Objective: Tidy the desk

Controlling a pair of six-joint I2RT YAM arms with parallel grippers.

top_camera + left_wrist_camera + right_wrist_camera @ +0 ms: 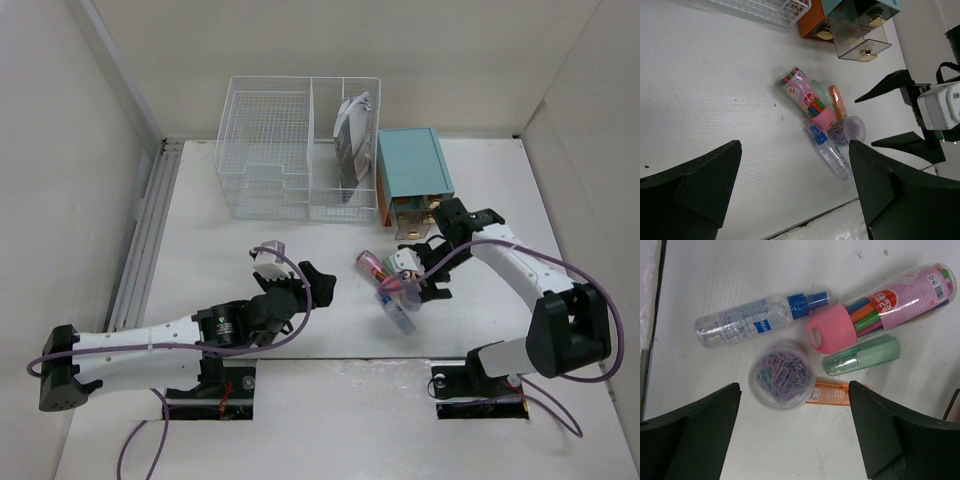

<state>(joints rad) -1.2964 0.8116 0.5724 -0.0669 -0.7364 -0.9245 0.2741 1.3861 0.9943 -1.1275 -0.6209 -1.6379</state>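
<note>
The white desk carries a small pile right of its middle: a pink marker tube, a clear spray bottle with a blue collar, a round tub of coloured paper clips, a green highlighter and an orange highlighter. My right gripper is open and empty, hovering just above the clip tub. My left gripper is open and empty, left of the pile and pointing at it. The pile also shows in the left wrist view, with the marker tube nearest.
A white wire basket stands at the back, with a dark booklet upright in its right section. A teal drawer box sits beside it, with a clear drawer pulled out. A metal rail runs along the left edge.
</note>
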